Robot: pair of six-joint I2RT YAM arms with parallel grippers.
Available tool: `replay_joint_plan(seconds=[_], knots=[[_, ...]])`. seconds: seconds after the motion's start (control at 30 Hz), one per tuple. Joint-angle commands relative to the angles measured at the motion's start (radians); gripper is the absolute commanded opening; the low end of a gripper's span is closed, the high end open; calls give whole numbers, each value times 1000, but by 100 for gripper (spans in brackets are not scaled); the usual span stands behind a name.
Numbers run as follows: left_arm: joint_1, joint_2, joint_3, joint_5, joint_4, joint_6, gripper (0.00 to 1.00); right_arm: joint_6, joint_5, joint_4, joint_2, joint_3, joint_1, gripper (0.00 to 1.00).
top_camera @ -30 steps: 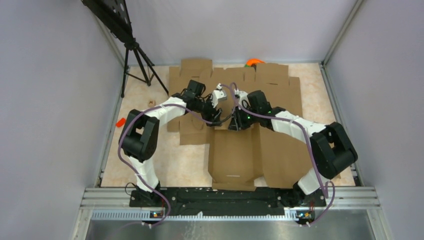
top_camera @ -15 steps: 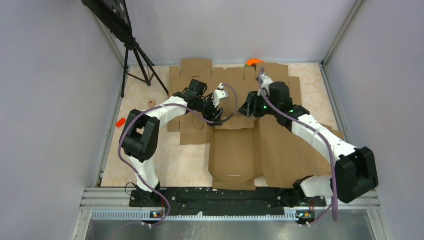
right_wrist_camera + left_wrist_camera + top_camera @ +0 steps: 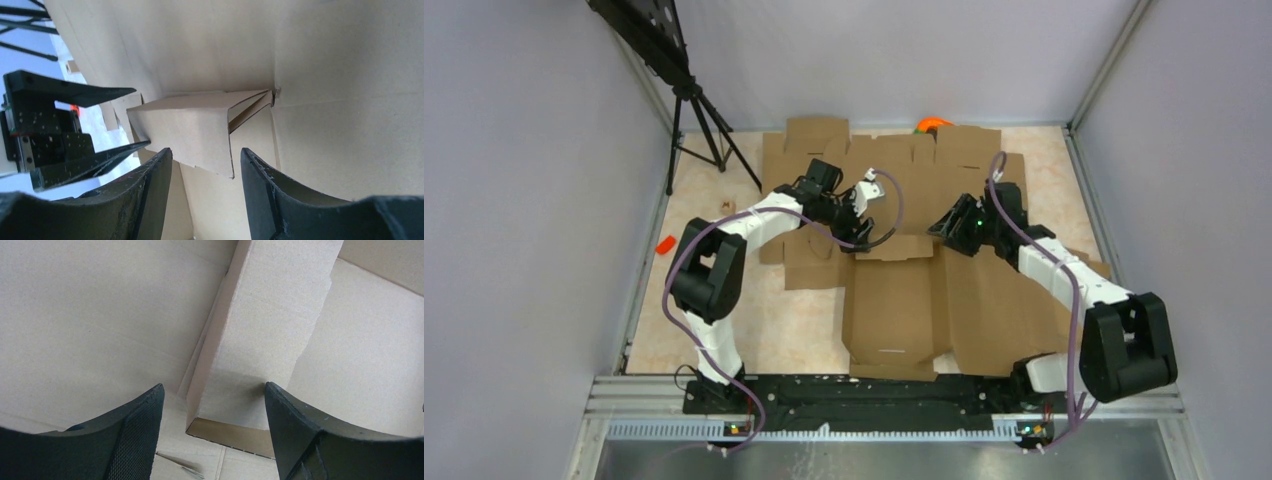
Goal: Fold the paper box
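Observation:
The paper box [image 3: 892, 308] is a brown creased cardboard piece lying mid-table, with a folded-up flap [image 3: 894, 247] at its far end. My left gripper [image 3: 856, 232] is open just left of that flap; the flap [image 3: 260, 340] stands between and beyond its fingers. My right gripper [image 3: 946, 226] is open to the right of the flap, apart from it. In the right wrist view the raised flap [image 3: 185, 130] lies ahead of the open fingers, with the left gripper [image 3: 75, 130] beyond it.
Wider flat cardboard blanks [image 3: 894, 165] lie under and behind the box, and more cardboard [image 3: 994, 310] lies at its right. A black tripod [image 3: 694, 110] stands at the back left. An orange object [image 3: 932, 123] sits at the back. A small red piece [image 3: 664, 243] lies at the left.
My right arm has swung away to the right, from beside the left gripper over the flap to clear of it. My left gripper has hardly moved.

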Motion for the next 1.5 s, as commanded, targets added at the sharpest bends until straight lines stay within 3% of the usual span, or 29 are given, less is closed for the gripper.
replay_joint_plan(seconds=[0.0,0.2,0.53,0.73,0.83,1.13,1.4,1.47], knots=[[-13,29,17,-54,-10,35,74,155,43,24,44,7,3,52],[-14,26,18,-58,-14,34,74,236,19,107,99,-12,3,49],[-20,37,30,-66,-24,34,74,306,-34,187,219,16,5,51],[-25,44,35,-76,-29,37,74,337,-28,233,232,5,22,46],[-29,50,41,-78,-36,38,74,355,-27,240,242,11,26,42],[-38,57,49,-85,-45,40,74,369,7,221,267,45,65,18],[-47,63,55,-80,-48,39,74,409,112,208,246,48,119,20],[-49,64,56,-80,-51,40,74,426,121,211,254,39,129,24]])
